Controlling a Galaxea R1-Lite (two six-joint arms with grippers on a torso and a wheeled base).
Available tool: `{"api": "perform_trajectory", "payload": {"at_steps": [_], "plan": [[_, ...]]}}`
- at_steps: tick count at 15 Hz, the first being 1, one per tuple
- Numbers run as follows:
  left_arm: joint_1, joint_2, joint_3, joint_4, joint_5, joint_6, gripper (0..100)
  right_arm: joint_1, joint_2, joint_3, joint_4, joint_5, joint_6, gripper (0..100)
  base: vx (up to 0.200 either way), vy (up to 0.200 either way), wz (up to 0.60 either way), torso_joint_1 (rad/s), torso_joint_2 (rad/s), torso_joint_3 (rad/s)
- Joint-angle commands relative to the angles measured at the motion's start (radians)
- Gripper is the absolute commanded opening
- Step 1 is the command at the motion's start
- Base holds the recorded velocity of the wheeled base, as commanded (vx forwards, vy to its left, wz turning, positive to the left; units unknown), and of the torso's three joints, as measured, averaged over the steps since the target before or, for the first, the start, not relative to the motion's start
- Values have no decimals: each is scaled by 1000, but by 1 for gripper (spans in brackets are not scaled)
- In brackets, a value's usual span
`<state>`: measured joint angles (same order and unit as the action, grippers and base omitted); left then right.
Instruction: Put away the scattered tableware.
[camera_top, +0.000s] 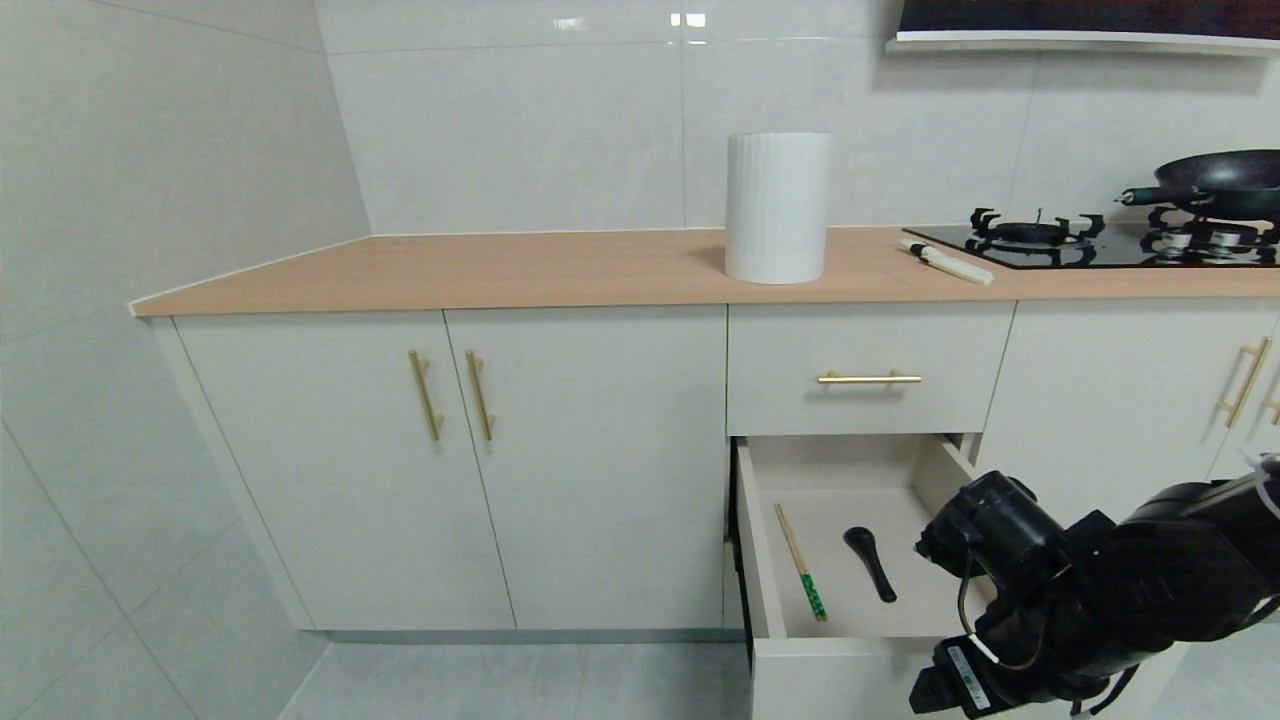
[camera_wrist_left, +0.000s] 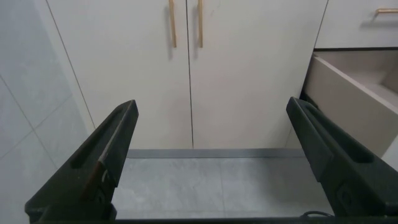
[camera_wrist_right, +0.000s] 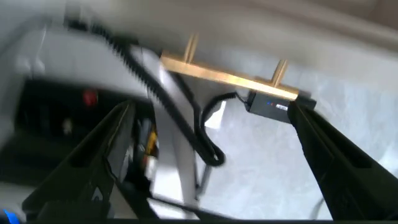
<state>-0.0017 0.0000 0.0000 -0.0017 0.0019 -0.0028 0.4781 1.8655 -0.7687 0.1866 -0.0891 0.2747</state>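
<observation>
The lower drawer (camera_top: 765, 560) stands pulled out. Inside it lie a pair of wooden chopsticks (camera_top: 800, 572) with green tips and a black spoon (camera_top: 870, 563), side by side and apart. A white utensil (camera_top: 945, 262) with a dark end rests on the wooden countertop (camera_top: 520, 270) beside the stove. My right arm (camera_top: 1060, 600) hangs low at the drawer's front right corner. In the right wrist view my right gripper (camera_wrist_right: 211, 109) is open, with the drawer's gold handle (camera_wrist_right: 227, 78) just beyond its fingers. My left gripper (camera_wrist_left: 211, 106) is open and holds nothing, low before the cabinet doors (camera_wrist_left: 186, 68).
A tall white ribbed canister (camera_top: 778, 207) stands on the countertop above the drawers. A black gas stove (camera_top: 1100, 243) with a black pan (camera_top: 1215, 185) is at the right. The upper drawer (camera_top: 868, 368) is closed. Tiled wall closes off the left side.
</observation>
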Motion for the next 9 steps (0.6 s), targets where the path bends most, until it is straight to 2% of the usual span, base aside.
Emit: {"api": "perform_trajectory", "payload": {"at_steps": [1,6,9], "plan": [[0,0,0,0,1,0,100,-30,67,-37,-1,-12,15,100,0,0,0,0,0,0],[0,0,0,0,1,0,100,-90,101,-63,-87,-60,54,100,0,0,0,0,0,0],[0,0,0,-1,0,0,100,-101,127,-66,-184,-63,54,100,0,0,0,0,0,0]]}}
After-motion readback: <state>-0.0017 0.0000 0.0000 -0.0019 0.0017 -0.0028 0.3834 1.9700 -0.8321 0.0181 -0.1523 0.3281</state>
